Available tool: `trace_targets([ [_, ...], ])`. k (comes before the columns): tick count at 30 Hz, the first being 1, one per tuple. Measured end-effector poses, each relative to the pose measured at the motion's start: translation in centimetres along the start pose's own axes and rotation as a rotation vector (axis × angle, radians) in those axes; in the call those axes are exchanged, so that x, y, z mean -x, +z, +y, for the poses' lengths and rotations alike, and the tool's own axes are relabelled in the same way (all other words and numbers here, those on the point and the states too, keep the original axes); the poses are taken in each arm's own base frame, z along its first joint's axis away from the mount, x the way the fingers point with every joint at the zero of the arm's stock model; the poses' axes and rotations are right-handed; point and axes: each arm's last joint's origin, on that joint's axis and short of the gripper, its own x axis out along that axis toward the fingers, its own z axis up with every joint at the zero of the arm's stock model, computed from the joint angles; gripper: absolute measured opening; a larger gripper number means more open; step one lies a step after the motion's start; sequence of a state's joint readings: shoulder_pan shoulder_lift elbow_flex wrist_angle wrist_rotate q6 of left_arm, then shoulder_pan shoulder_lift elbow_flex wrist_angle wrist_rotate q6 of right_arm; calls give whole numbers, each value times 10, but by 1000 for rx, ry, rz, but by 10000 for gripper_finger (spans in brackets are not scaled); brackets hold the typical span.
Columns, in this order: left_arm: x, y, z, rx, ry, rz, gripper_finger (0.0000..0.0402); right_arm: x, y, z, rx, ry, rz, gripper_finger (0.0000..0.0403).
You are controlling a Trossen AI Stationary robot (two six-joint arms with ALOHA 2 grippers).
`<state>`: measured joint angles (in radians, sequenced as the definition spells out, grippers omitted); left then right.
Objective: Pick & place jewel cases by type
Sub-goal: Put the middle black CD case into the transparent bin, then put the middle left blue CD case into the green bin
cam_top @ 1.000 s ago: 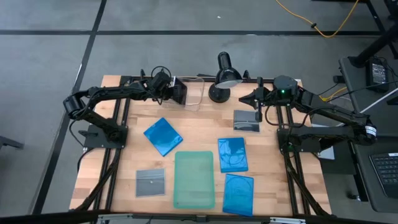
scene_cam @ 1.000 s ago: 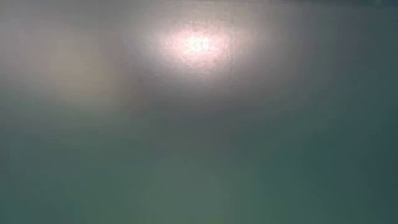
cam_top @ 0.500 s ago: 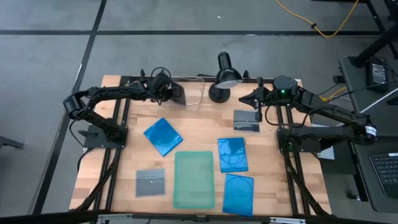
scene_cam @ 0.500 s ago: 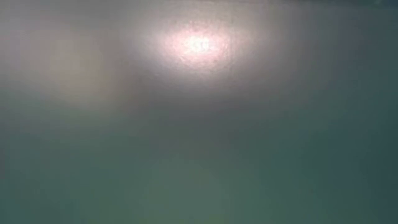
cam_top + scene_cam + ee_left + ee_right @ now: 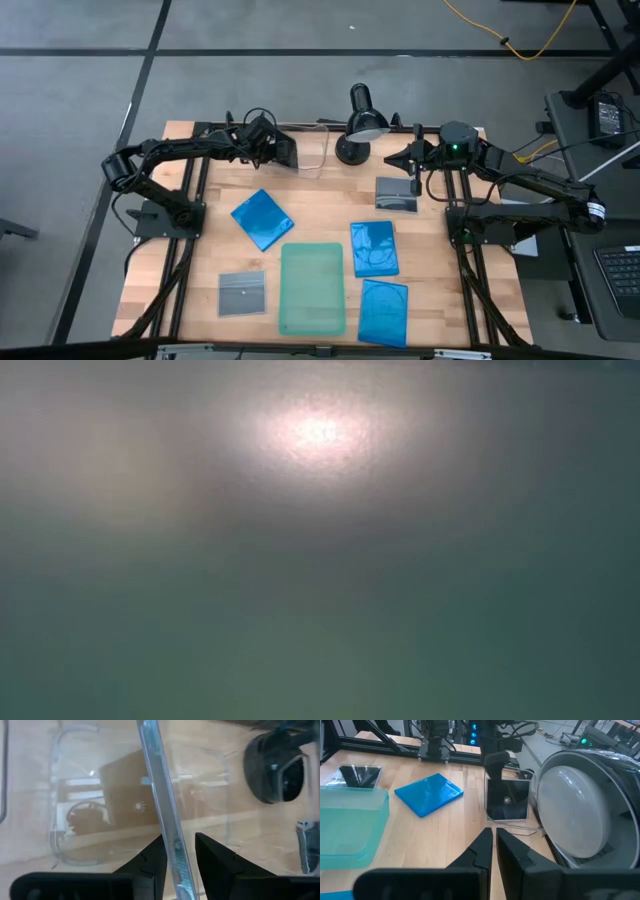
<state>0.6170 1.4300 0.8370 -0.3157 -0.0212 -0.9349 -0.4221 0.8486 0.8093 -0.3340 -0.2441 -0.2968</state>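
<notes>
My left gripper [image 5: 283,150] [image 5: 177,840] is at the table's far edge, part open around a dark grey jewel case [image 5: 507,800] that stands upright in the clear bin [image 5: 314,150]. My right gripper [image 5: 396,158] [image 5: 493,837] waits shut at the far right, above the table. A second grey case [image 5: 397,193] lies flat near it, and a third [image 5: 242,293] lies at the near left. Three blue cases [image 5: 262,218] [image 5: 374,247] [image 5: 383,311] lie flat on the wood. The low view shows none of this. My left gripper has the dark case loosely between its two fingers, which sit on either face at the upper edge [image 5: 172,855]. It comes slanting down from the table's left. The case hangs upright below the fingers inside the bin; whether its lower edge [image 5: 507,819] touches the bin floor, I cannot tell.
A pale-green flat tray [image 5: 312,287] lies at the near middle between the cases. A black desk lamp [image 5: 362,122] stands at the far edge right beside the bin, between both arms. Bare wood shows at the left side and the near right corner.
My left gripper has tipped its case. Seen from above, the dark face has narrowed toward edge-on, so the case now stands more upright over the bin. Everything else has kept still.
</notes>
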Motion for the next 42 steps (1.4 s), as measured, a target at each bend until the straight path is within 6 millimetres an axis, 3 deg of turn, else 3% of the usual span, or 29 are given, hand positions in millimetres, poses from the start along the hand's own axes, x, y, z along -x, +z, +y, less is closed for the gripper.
trace_targets([
  [14, 5, 5, 8, -59, 92, 35, 91, 0, 0, 1, 0, 29, -9, 29],
  [29, 25, 12, 17, -62, 113, 22, 91, 0, 0, 1, 23, 46, -14, 29],
  [37, 45, 16, 12, -47, 41, -50, 91, 0, 0, 1, 26, 46, -14, 29],
  [42, 69, 17, 4, -44, -94, -112, 91, 0, 0, 1, 26, 46, -14, 29],
])
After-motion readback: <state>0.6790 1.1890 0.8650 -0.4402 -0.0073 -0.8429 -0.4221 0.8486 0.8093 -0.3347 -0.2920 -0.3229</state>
